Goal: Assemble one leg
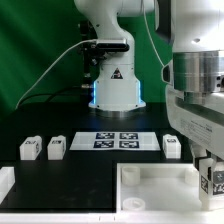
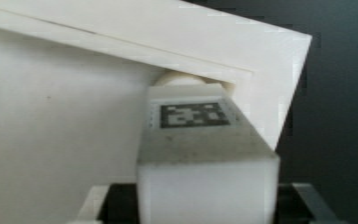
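Note:
My gripper (image 1: 211, 187) is shut on a leg (image 1: 214, 177), a small white post with a black-and-white tag, at the exterior view's right edge over the near right corner of the large white rimmed panel (image 1: 150, 183). In the wrist view the leg (image 2: 197, 140) runs from between the fingers (image 2: 105, 198) to the panel's corner, and its rounded tip meets the corner socket (image 2: 190, 78) inside the rim. The gripper (image 2: 204, 205) grips the leg's upper end. The panel's flat face (image 2: 60, 120) fills the side of that view.
Two more legs (image 1: 29, 148) (image 1: 56, 148) stand at the exterior view's left and a third (image 1: 172, 146) at the right, beside the marker board (image 1: 118, 140). The robot base (image 1: 113, 85) stands behind. A white part (image 1: 6, 184) sits at the left edge.

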You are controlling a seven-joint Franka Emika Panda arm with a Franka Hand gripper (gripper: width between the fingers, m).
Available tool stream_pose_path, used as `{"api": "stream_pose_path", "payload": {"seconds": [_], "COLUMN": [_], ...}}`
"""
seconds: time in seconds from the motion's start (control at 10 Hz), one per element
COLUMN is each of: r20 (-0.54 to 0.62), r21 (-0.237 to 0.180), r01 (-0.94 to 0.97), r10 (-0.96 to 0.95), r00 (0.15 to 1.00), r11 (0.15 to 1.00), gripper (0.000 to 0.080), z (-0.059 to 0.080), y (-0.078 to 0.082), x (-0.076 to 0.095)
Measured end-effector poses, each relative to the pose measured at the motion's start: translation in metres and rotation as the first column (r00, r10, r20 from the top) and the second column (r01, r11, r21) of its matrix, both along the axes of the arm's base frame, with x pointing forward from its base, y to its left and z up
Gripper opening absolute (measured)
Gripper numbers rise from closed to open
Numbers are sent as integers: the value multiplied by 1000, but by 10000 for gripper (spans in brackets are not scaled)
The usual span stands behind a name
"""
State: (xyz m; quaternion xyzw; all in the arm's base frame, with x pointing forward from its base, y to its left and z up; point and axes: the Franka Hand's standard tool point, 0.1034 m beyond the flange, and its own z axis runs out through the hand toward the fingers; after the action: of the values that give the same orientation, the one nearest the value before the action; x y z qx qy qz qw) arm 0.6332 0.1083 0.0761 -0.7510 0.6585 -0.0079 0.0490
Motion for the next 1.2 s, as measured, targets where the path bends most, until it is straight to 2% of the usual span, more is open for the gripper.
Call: {"api": "stream_pose_path", "payload": {"seconds": [0.3,0.4,0.5,0.6,0.7,0.8,0.9,1.1,1.2], "r20": [-23,-21,-20,-24,-39,-13,-2,19,20], "r21": [38,37,35,30,25,15,4,-24,-34], "r01": [308,297,282,229,153,-34,-181,-455,-521], "r10": [-307,-297,-282,-228,-152,34,181,455,522], "r00": [951,955,959,973,988,999,983,890,853], "r11": [951,954,959,973,988,999,983,890,853], "gripper": [297,297,395,395,571,571,633,645,648], "z": [0,0,-1,-1,-2,-1,0,0,0], "y": [3,4,4,5,9,8,9,19,16], "x": [-4,-4,-4,-6,-9,-7,-7,-8,-8]}}
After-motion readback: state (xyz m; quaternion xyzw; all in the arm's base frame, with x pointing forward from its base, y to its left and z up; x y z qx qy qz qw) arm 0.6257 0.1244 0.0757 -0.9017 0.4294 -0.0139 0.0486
